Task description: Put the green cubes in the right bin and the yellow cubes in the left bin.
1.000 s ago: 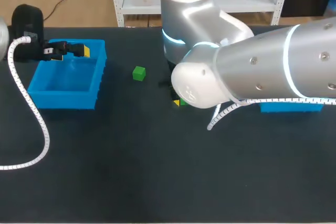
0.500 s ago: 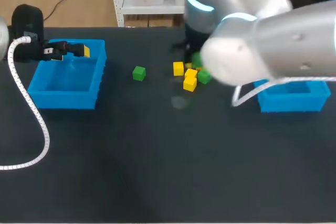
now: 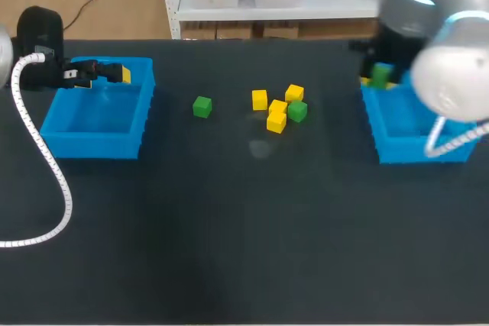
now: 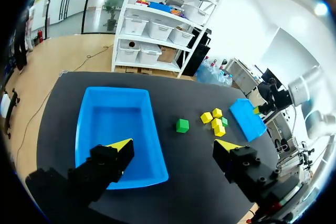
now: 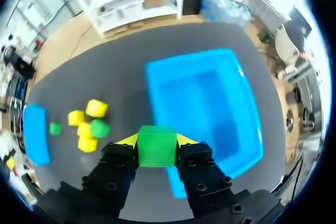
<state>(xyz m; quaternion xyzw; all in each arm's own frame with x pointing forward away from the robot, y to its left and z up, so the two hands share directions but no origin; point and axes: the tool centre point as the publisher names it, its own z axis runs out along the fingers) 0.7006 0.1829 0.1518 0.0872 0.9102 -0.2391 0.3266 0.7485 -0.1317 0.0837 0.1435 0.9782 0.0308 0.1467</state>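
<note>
My right gripper (image 3: 380, 75) is shut on a green cube (image 5: 156, 148) and hangs over the far left corner of the right blue bin (image 3: 416, 129). In the right wrist view that bin (image 5: 205, 103) lies just ahead of the fingers. My left gripper (image 3: 111, 74) stands open with nothing in it, above the far rim of the left blue bin (image 3: 99, 116); its view looks down into the bin (image 4: 115, 124). At mid-table lie several yellow cubes (image 3: 276, 121) with a green cube (image 3: 297, 111) among them. A lone green cube (image 3: 202, 106) sits to their left.
The left arm's white coiled cable (image 3: 46, 166) trails over the table's left side. Wide bare table lies between the bins and toward the front edge.
My right arm has swung from the middle of the table to the right bin with the green cube, uncovering the cluster of cubes. The left arm has not moved.
</note>
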